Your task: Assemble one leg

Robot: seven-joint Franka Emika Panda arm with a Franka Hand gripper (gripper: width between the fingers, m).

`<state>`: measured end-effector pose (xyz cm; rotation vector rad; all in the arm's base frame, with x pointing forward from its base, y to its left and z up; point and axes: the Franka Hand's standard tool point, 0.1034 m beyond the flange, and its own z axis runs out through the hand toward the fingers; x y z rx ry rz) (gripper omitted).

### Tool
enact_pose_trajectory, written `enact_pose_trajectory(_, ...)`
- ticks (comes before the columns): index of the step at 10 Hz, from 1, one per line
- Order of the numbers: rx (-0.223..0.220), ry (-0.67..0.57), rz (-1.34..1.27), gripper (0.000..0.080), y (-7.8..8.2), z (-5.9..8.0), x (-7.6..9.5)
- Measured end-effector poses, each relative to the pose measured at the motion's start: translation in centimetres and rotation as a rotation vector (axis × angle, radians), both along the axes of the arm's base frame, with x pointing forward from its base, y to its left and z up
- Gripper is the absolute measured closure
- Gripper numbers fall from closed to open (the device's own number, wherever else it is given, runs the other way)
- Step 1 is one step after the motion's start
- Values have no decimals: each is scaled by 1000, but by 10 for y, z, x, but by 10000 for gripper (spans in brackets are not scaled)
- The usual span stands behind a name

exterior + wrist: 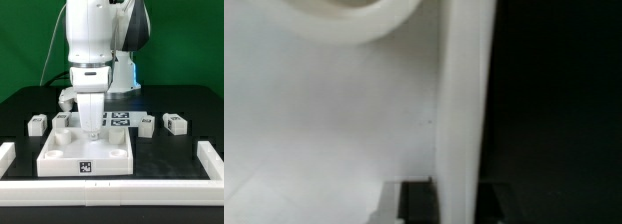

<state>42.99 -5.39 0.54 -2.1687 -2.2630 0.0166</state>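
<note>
The large white square top (60, 155) lies at the front centre of the black table. My gripper (92, 130) reaches straight down onto its far rim. In the wrist view my gripper (459, 203) straddles the top's upright wall (462, 100), with one dark finger (420, 205) inside and the other outside against it, so it is shut on the wall. A round corner socket (340, 15) shows on the top's floor. Small white legs with tags lie loose: two at the exterior view's left (38, 123) (62, 120) and two at its right (147, 124) (175, 122).
The marker board (120, 118) lies flat behind the top, beside my gripper. A white raised border (212, 160) frames the table's front and sides. The arm's white body (90, 40) stands over the middle. Black table (562, 110) shows outside the top's wall.
</note>
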Motion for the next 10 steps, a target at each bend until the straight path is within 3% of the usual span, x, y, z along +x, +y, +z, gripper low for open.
enact_pose_trajectory(2,4,1,-26,742,10,0,2)
enact_pose_trajectory(6,28,0,-28,742,74,1,30)
enact_pose_trajectory(10,46,-6,-10,742,111,3,53)
